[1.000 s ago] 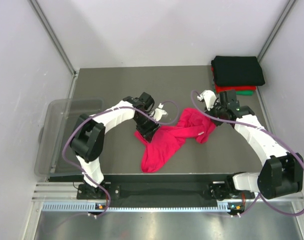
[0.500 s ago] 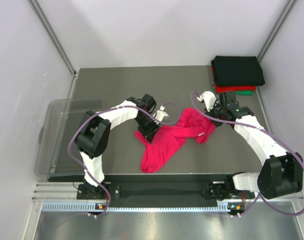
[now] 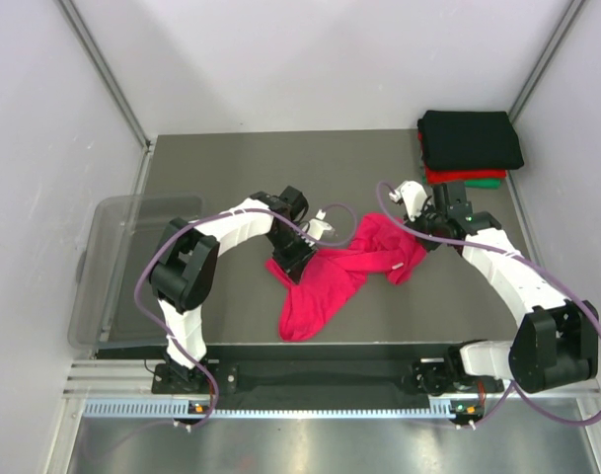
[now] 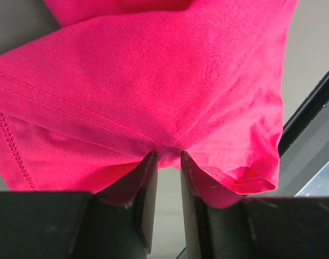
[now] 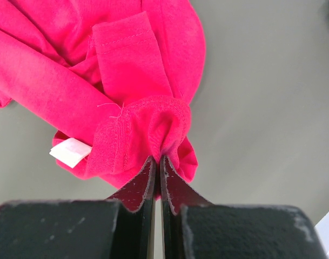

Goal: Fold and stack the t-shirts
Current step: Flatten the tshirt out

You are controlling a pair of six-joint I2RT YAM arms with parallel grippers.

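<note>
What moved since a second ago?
Very little. The left arm's elbow shifted slightly right; its left hand was closing on the bright pink cloth t-shirt. The right hand kept pinching the shirt's neck edge. The shirt and the folded stack of black, red and green t-shirts stayed put.

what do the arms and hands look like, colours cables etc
Both the left arm and right arm have white shells with black joint housings and a loose purplish cable looping alongside. The left hand and right hand each have two black, flat fingers tapering to thin tips.
</note>
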